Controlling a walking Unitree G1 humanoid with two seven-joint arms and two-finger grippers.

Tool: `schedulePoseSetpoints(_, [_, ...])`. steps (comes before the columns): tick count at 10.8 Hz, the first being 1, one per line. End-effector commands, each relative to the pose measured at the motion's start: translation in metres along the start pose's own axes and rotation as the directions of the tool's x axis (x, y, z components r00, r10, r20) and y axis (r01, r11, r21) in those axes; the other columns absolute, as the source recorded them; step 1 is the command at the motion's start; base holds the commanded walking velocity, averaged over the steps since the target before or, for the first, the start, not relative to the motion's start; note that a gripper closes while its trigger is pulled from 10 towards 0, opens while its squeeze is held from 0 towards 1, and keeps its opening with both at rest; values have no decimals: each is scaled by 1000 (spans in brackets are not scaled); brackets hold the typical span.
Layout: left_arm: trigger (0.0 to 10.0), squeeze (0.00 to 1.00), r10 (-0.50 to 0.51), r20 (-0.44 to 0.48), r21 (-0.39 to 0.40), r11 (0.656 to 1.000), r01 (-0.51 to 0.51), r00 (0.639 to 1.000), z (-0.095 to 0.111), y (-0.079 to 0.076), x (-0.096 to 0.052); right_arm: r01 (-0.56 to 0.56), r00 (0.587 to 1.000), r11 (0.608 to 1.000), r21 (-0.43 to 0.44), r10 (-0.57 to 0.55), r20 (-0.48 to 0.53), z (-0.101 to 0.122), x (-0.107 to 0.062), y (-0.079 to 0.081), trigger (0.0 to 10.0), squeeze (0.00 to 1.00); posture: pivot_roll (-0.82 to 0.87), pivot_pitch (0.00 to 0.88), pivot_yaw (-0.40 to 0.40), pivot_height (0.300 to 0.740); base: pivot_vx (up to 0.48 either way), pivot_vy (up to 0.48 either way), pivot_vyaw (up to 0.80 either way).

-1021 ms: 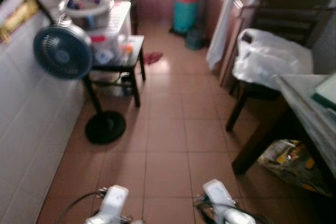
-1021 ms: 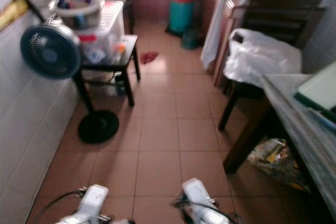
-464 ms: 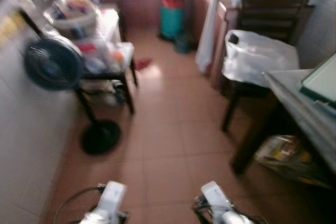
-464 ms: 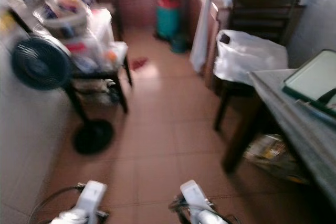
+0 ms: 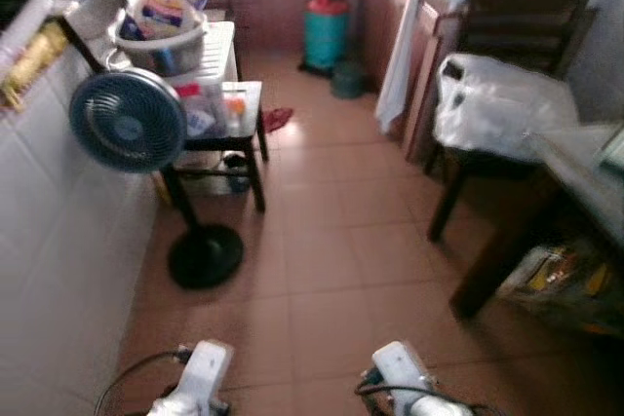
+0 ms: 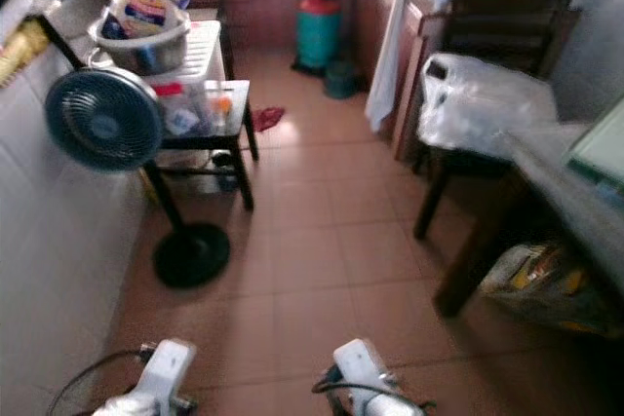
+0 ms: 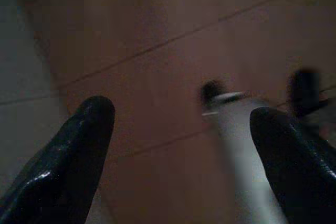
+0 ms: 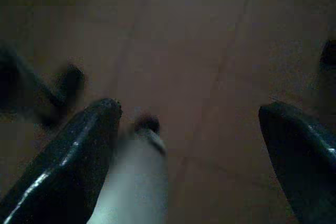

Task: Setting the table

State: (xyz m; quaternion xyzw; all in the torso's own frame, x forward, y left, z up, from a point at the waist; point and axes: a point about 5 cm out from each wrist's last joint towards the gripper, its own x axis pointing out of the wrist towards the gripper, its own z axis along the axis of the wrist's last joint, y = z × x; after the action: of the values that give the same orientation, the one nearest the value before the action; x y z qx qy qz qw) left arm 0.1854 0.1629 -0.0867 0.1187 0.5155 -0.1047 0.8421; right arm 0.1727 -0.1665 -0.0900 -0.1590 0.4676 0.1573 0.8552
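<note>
1. Overhead, my left gripper point(image 7: 178, 150) and right gripper point(image 8: 189, 156) hung well above the tiled floor point(image 5: 322, 260), fingers spread, holding nothing.
2. Ahead-right, the table point(image 5: 585, 168) stood beside a bag-covered chair point(image 5: 507, 94).

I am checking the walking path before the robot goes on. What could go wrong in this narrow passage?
1. The standing fan juts into the tiled aisle on the robot's left, with its round base on the floor; a drift left might knock it over.
2. The table and the plastic bag on the chair crowd the right side, so the right arm could clip them.
3. Both grippers hang open and empty well above the floor.
</note>
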Motion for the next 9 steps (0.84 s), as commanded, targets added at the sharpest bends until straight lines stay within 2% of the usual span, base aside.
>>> schedulePoseSetpoints(1, [10000, 0, 20, -28, 5, 1000, -20, 999, -9, 8, -1, -9, 1000, 1000, 0, 9, 9, 2, 1, 2, 10000, 0, 127, 0, -16, 740, 0, 480, 0])
schedulePoseSetpoints(3, [10000, 0, 20, -23, 5, 1000, -20, 1000, -8, 8, -1, -6, 1000, 1000, -5, 6, 0, -5, -1, 0, 10000, 0, 127, 0, -14, 740, 0, 476, 0])
schedulePoseSetpoints(4, [10000, 0, 16, -13, 16, 1000, -16, 1000, -7, 8, -1, -7, 1000, 1000, -5, 7, 2, -4, -1, 0, 10000, 0, 127, 0, -14, 740, 0, 0, 0])
schedulePoseSetpoints(9, [10000, 0, 5, -9, 33, 999, -5, 1000, -6, 8, -1, -11, 1000, 1000, -21, 12, 22, 3, 1, 5, 10000, 0, 125, 0, -14, 740, 0, 0, 729])
